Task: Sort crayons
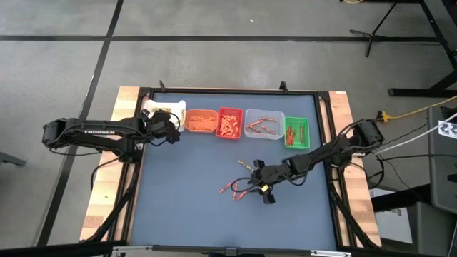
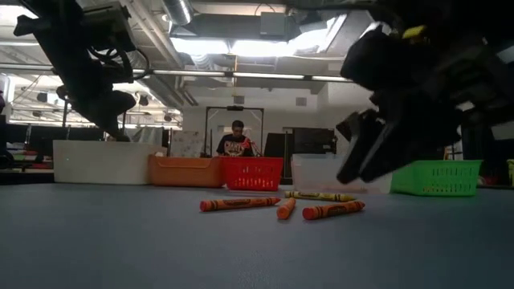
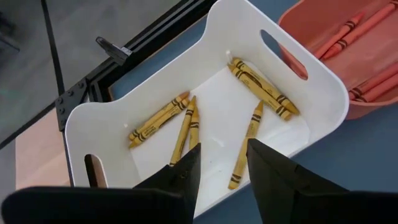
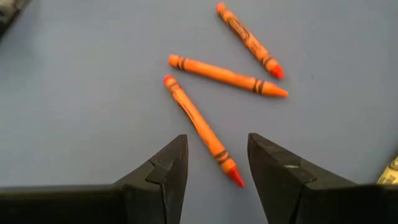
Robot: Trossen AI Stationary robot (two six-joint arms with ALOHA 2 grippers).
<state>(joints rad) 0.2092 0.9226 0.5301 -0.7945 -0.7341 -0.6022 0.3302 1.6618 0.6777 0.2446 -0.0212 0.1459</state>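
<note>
Open mat in front, bins lined along the back

The five bins (image 1: 243, 123) stand side by side at the far edge; only loose crayons (image 1: 239, 187) under the right gripper (image 1: 263, 191) interrupt the bare blue mat (image 1: 186, 193)

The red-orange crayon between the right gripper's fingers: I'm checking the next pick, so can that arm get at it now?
Probably yes. The right gripper is open, the crayon lies flat on the mat between its fingers, and nothing covers it.
</note>
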